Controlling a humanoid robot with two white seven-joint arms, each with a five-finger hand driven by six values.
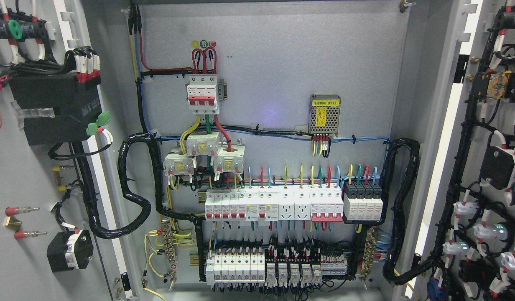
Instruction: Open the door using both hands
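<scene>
Neither robot hand shows anywhere in the head view, so whether their fingers are apart or together cannot be told.

Nearest, at the picture's edges, both doors of the cabinet stand swung wide open. The grey metal left door shows its inner face, carrying a black rectangular box with red and white wire ends on top, and lower down a small black switch body. The grey metal right door carries black wire bundles and a column of white round lamp backs.

Farther back, the grey back panel holds a white breaker with a red lever near the top, a perforated metal power supply with a yellow label to its right, and a long row of white breakers below. Another row of small white breakers lies near the bottom.
</scene>
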